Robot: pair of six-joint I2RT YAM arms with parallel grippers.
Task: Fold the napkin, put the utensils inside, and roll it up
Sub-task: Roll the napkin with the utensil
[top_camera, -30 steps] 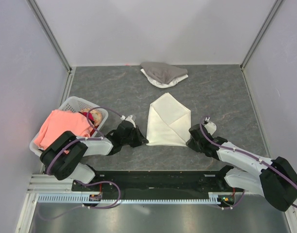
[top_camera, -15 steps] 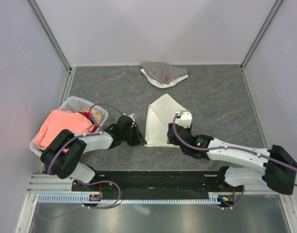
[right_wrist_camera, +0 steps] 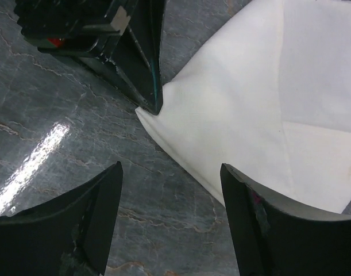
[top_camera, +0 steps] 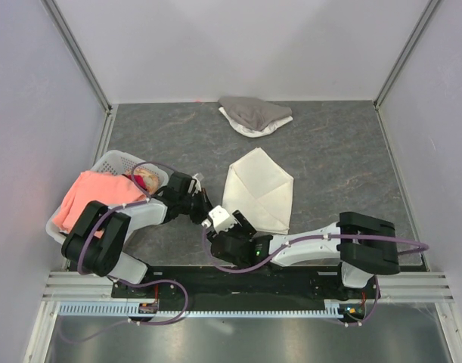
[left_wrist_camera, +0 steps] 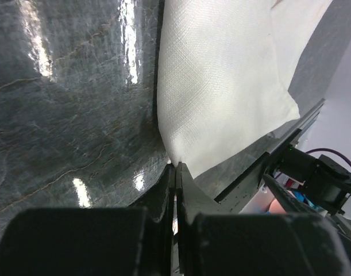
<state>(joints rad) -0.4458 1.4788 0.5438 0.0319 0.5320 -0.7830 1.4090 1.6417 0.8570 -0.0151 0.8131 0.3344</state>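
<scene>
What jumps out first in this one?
The folded cream napkin in the middle of the table, with the left tool shut on its near-left corner. The right tool hangs open just beside that corner; a salmon-pink cloth drapes over the basket at left.

Cream-white napkin (top_camera: 257, 189); grey marbled table (top_camera: 351, 151); salmon-pink cloth (top_camera: 91, 198); white basket (top_camera: 116, 158); grey-and-white heap (top_camera: 253, 115).

The right arm swings from the right side of the napkin (top_camera: 257, 189) across its near edge. The right gripper (right_wrist_camera: 169, 169) now sits by the near-left corner, its jaws spread wide. The left gripper (left_wrist_camera: 176, 172) barely moves, jaws now pressed together at that corner. The napkin now lies slightly skewed.
</scene>
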